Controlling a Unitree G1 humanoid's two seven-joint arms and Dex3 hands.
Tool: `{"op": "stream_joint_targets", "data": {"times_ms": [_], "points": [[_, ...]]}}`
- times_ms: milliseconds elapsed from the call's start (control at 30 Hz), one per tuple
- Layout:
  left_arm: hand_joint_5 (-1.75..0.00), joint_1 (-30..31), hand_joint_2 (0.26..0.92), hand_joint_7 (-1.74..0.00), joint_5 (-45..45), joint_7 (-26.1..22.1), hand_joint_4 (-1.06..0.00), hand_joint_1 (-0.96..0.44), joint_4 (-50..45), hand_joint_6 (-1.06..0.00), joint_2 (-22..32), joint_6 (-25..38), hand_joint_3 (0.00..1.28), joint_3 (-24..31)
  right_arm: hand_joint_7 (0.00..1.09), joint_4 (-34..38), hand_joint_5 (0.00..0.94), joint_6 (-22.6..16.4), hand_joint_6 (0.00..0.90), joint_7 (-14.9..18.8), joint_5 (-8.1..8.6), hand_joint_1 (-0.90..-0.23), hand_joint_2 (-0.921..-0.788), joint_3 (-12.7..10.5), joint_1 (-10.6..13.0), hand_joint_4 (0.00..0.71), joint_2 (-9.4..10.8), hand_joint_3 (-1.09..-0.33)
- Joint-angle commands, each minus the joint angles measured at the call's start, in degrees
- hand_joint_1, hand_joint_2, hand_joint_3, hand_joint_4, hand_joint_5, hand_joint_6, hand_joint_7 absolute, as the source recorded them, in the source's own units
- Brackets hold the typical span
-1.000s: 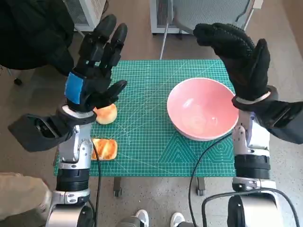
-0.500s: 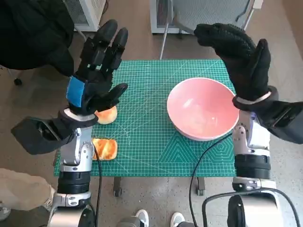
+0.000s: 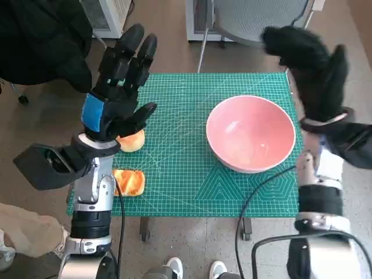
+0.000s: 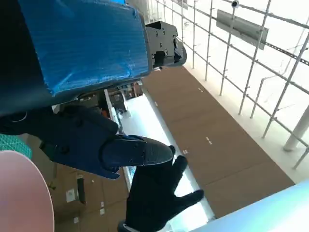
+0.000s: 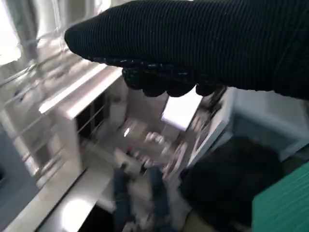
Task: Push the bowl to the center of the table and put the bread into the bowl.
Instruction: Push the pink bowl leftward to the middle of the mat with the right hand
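A pink bowl [image 3: 250, 133] sits empty on the right half of the green mat [image 3: 180, 174]; its rim [image 4: 24, 193] shows in the left wrist view. Two pieces of bread lie at the mat's left edge: a round bun [image 3: 132, 140] partly hidden under my left hand, and a toasted slice [image 3: 128, 182] nearer the front. My left hand [image 3: 119, 84] is raised above the bun, fingers spread, holding nothing. My gloved right hand [image 3: 311, 67] is raised beside the bowl's right rim, fingers apart and empty; the left wrist view also catches this right hand [image 4: 159, 198].
The small table ends just past the mat on every side. A dark garment hangs over a chair at the far left, with a person's leg [image 3: 23, 232] near the front left. A chair base [image 3: 250, 23] stands behind the table.
My right hand has shifted rightward, from over the bowl's far right rim to just outside it. The left hand, bowl and bread stay put.
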Motion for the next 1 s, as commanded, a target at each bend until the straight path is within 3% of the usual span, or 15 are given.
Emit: {"op": "stream_joint_targets", "data": {"times_ms": [33, 233, 533, 1000], "points": [[0.00, 0.51, 0.921, -0.39, 0.13, 0.08, -0.05, -0.53, -0.16, 0.00, 0.10, -0.01, 0.29, -0.17, 0.00, 6.92, 0.000, -1.72, 0.297, -2.67, -1.72, -0.707, -0.921, -1.19, -0.97, 0.254, -1.36, -0.925], [0.00, 0.61, 0.921, -0.38, -0.14, 0.01, -0.05, -0.53, -0.22, 0.00, 0.05, 0.26, 0.29, -0.12, 0.01, 12.95, 0.000, -2.90, 0.308, -7.03, -3.17, -0.709, -0.921, -2.42, -2.01, 0.241, -2.20, -0.923], [0.00, 0.91, 0.921, -0.38, -0.32, -0.07, -0.05, -0.53, -0.18, 0.00, -0.06, 0.33, 0.29, -0.09, 0.02, 18.16, 0.005, -0.73, 0.339, -11.34, -3.87, -0.669, -0.921, -3.67, -2.70, 0.252, -2.94, -0.947], [0.00, 1.76, 0.921, -0.38, -0.45, 0.29, -0.05, -0.52, -2.01, 0.00, 0.21, 1.46, 0.29, -0.02, 0.04, 21.62, 0.014, 5.03, 0.384, -13.47, -4.57, -0.676, -0.921, -5.53, -1.91, 0.282, -3.44, -0.963]]}}
